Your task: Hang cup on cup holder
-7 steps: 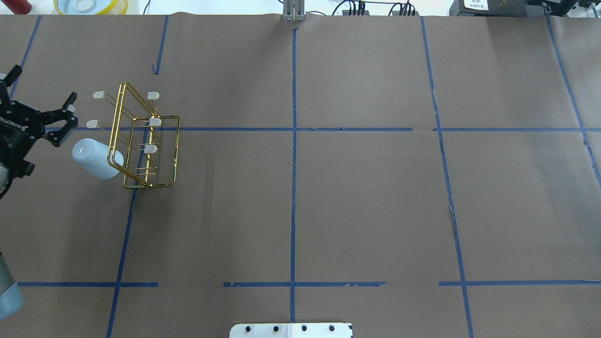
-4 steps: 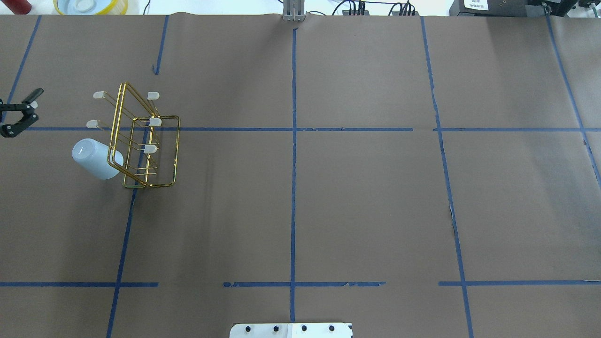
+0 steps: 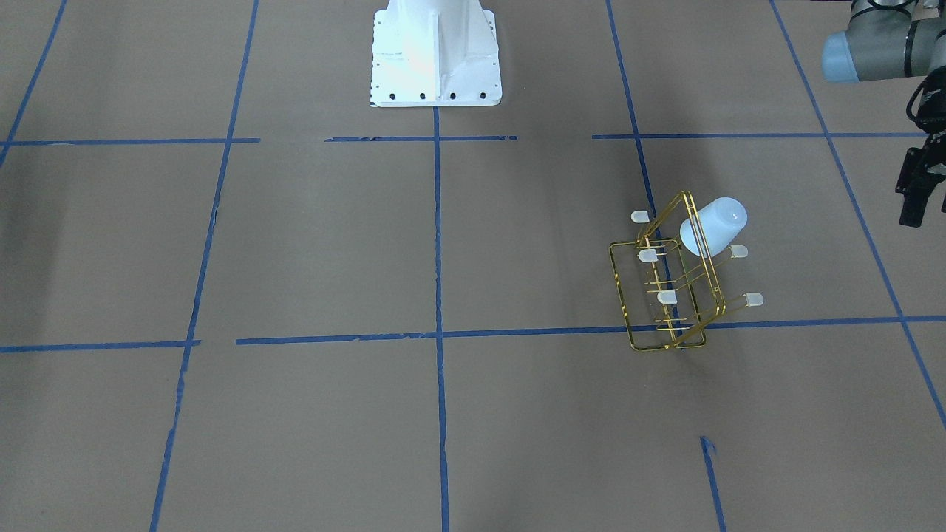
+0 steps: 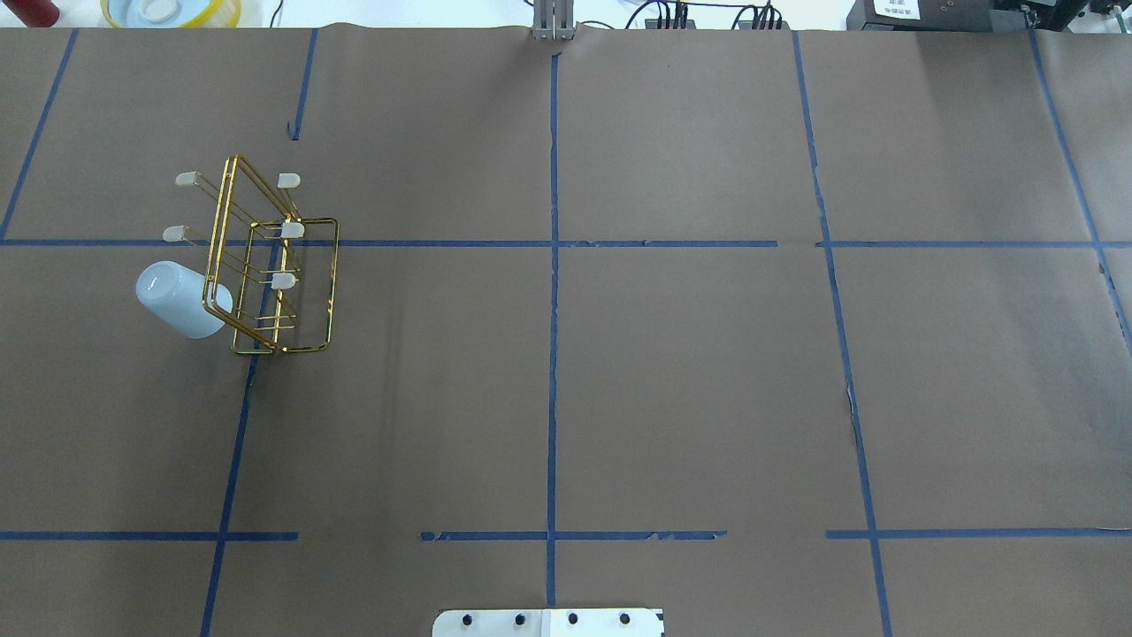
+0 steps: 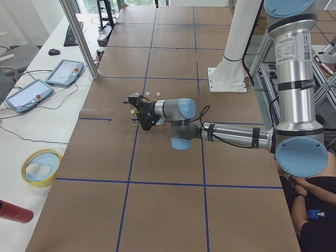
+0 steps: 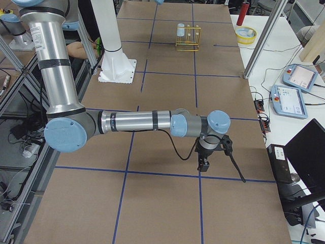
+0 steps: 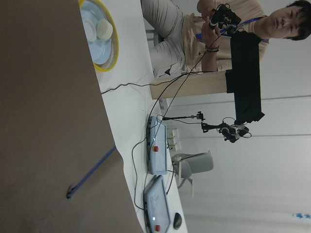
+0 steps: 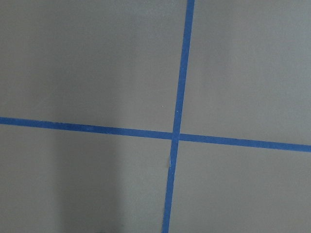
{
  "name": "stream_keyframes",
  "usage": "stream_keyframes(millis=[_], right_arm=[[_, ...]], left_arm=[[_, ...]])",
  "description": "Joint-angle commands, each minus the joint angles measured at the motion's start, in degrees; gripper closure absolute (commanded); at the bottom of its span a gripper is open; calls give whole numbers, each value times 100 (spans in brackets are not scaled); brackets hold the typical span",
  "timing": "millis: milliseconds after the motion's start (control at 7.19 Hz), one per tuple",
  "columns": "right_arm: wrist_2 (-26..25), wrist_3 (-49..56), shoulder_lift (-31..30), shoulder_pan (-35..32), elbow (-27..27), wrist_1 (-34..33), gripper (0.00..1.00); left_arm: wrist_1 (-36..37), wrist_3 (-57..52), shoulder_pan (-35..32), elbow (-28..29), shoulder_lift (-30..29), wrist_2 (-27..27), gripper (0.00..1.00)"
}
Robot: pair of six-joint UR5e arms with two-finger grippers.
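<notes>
The pale blue-white cup (image 4: 179,301) hangs upside down and tilted on a lower prong of the gold wire cup holder (image 4: 301,265), on the side nearest the left arm. Both also show in the front-facing view, cup (image 3: 714,224) and holder (image 3: 669,310). My left gripper (image 3: 919,210) is apart from the cup at that view's right edge, partly cut off, its fingers spread and empty. It is out of the overhead view. My right gripper (image 6: 204,158) hangs low over bare table far from the holder. It shows only in the exterior right view, empty, and I cannot tell whether it is open or closed.
The white robot base (image 3: 436,59) stands at the table's near middle. A yellow-rimmed bowl (image 4: 172,11) and a red can (image 5: 13,211) sit past the far left corner. Control pendants (image 5: 65,72) lie on the white side table. Blue tape lines cross the brown table.
My left gripper has drawn back leftward from the cup and left the overhead view, still open. The cup and the holder have not moved.
</notes>
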State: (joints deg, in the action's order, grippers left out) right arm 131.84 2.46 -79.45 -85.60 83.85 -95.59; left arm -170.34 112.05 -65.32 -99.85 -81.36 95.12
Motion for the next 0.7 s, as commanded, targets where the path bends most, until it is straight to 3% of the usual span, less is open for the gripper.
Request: stream_keyframes(millis=[0, 417, 556], right_arm=[[0, 0, 0, 0, 0, -4, 0], [0, 0, 0, 0, 0, -4, 0], [0, 0, 0, 0, 0, -4, 0]], left_arm=[[1295, -2316, -585, -25, -38, 707, 0], [2527, -4990, -1384, -8, -29, 1744, 0], [3254, -5966, -1648, -8, -38, 2051, 0]])
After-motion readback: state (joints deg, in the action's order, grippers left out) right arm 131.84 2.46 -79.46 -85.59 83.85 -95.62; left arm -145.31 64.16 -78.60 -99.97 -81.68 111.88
